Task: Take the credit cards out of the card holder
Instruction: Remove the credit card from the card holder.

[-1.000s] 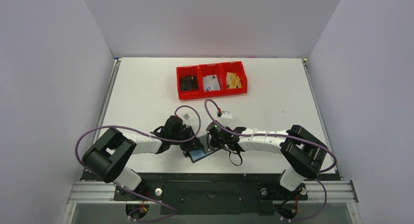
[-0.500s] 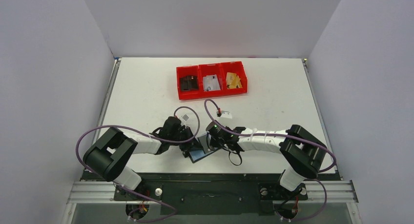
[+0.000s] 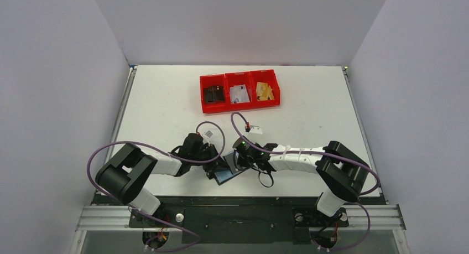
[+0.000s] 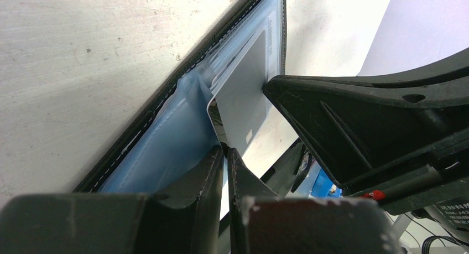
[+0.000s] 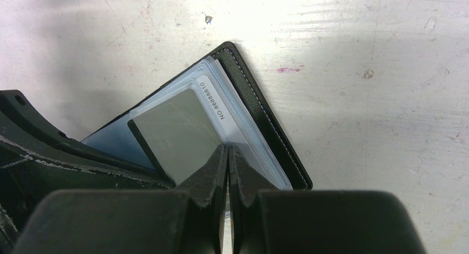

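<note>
Pinching down to a sliver, the left gripper (image 4: 225, 151) looks to have its two black fingertips on the near edge of a grey card (image 4: 243, 93): the card's rounded corner runs straight into the slit between them. Over on the other side, the right gripper (image 5: 228, 154) has its jaws fully together with nothing between them. Its tips are planted on the clear sleeve (image 5: 246, 135), like a thumb holding a page flat.

Here's the relation that matters. The grey card lies straight out ahead of the left fingertips, and its long axis runs away from them toward the right gripper's tips. My read is that the card comes free only by drawing back along that line, toward the left arm, while the right one pins the card holder (image 5: 269, 127). The left arm has the card, so it's the left arm's move.

The grey card is thin, stiff and matt, and it's partly out of its pocket. A second card (image 5: 213, 102) with a printed number strip sits underneath, tucked under the plastic. The sleeve is glossy, bluish and soft, and it's creased where the left tips crowd it. The holder is black, leather-like with pale stitching, and lies open flat on the scuffed white table (image 5: 359, 55). It sits by the near edge between the two arms, well apart from the red bins (image 3: 241, 106) at the far side
</note>
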{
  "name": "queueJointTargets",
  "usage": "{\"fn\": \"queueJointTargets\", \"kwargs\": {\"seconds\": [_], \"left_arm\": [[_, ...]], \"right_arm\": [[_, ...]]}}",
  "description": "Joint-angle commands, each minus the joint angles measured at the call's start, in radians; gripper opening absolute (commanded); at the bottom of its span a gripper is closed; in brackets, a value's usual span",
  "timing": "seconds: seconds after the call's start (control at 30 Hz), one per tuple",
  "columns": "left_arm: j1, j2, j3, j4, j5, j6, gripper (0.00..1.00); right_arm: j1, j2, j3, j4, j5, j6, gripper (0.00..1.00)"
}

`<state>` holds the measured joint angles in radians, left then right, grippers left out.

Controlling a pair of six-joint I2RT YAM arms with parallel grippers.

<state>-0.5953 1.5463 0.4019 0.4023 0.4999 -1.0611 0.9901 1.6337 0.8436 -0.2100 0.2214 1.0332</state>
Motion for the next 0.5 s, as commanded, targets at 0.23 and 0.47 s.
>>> {"fn": "queueJointTargets", "kwargs": {"seconds": [0.23, 0.47], "left_arm": [[0.002, 0.008, -0.011, 0.131, 0.063, -0.017, 0.07], [0.005, 0.016, -0.018, 0.14, 0.067, -0.019, 0.0]], "right_arm": [[0.008, 0.072, -0.031, -0.086, -0.012, 0.002, 0.0], [0.008, 0.073, -0.031, -0.087, -0.011, 0.001, 0.0]]}}
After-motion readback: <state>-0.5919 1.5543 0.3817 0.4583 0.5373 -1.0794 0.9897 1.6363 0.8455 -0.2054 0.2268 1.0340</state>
